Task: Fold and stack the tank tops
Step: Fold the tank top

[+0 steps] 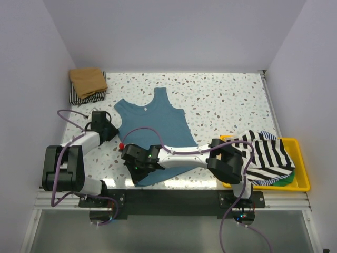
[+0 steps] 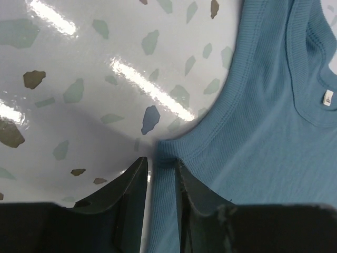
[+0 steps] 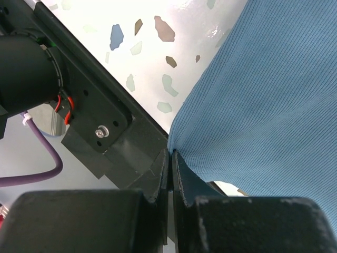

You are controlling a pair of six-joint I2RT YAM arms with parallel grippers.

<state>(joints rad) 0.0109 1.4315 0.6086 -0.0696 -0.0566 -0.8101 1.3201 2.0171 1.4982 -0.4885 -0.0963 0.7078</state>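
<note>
- Lying flat in the middle of the surface is the teal tank top, its neck opening toward the far wall and its hem toward the arm bases.
- The left tool sits at the top's left underarm corner. In the left wrist view its fingers are released a little, and the ribbed edge of the teal cloth runs through the narrow gap between them.
- The right tool reaches across the lower part of the top to its near left corner. In the right wrist view the tool is clenched on the edge of the teal fabric, which rises in a small peak at the tips.
- The near black rail of the surface lies just beside that corner.
- A tan-brown tank top lies folded at the far left corner, on top of a folded striped tank top.
- A yellow tray stands at the near right. A crumpled black-and-white striped top spills over its left rim, and a green top shows beneath it at the tray's near side.
</note>
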